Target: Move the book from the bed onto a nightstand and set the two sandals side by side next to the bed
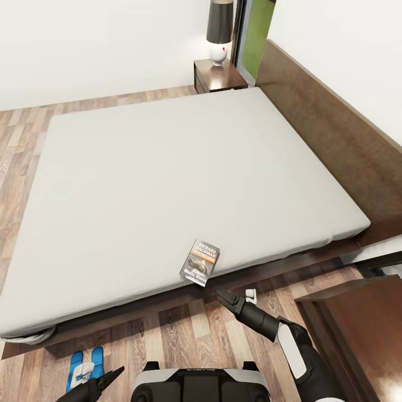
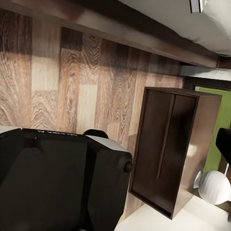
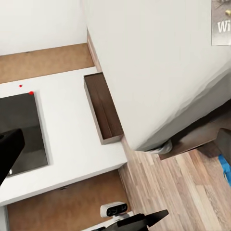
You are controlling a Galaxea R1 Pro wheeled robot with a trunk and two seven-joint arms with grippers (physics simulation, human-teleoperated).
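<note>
The book (image 1: 200, 262) is lying on the bed (image 1: 167, 167) untaken, the sandals (image 1: 86, 368) sitting paired on the floor, right claw (image 1: 222, 297) pressed together.

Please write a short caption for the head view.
Book at bed edge; right gripper nearby, sandals on floor.

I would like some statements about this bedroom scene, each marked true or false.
1. The book lies on the bed, near its edge closest to the robot. True.
2. The right pincer holds the book. False: it hovers above the floor, short of the book.
3. The two sandals lie on the mattress. False: they are on the floor by the bed, near the left pincer.
4. A nightstand with a lamp stands beyond the far corner of the bed. True.
</note>
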